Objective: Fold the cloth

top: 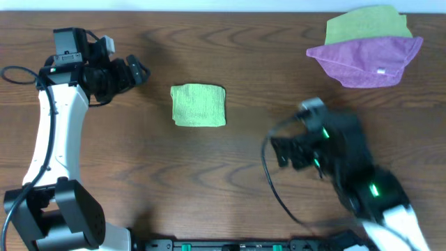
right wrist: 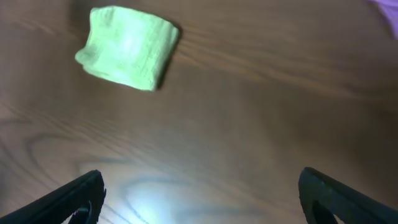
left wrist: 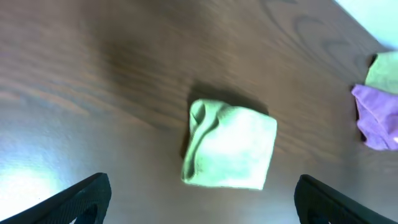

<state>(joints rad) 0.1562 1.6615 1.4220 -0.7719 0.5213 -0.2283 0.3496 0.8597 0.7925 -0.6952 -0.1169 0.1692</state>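
Judging by its compact square shape, the lime-green terry cloth (top: pixel 199 105) appeared fully folded, though the left claw had yet to close on it. The left claw (top: pixel 141 71) stood spread wide, empty, well apart from it. The cloth lay mid-counter (top: pixel 209 183). The right claw (top: pixel 280 153) was likewise released, touching nothing.

A dark brown wood-grain table (top: pixel 209 160) fills nearly the whole overhead view, its grain running left to right, with darker swirls toward the far side. A thin pale strip (top: pixel 209 5) shows beyond the table's far edge; whether it is wall or floor cannot be told. Reflected light leaves a soft white glare (right wrist: pixel 155 193) on the tabletop in the right wrist view, and a bright patch (left wrist: pixel 25 180) at the lower left of the left wrist view.
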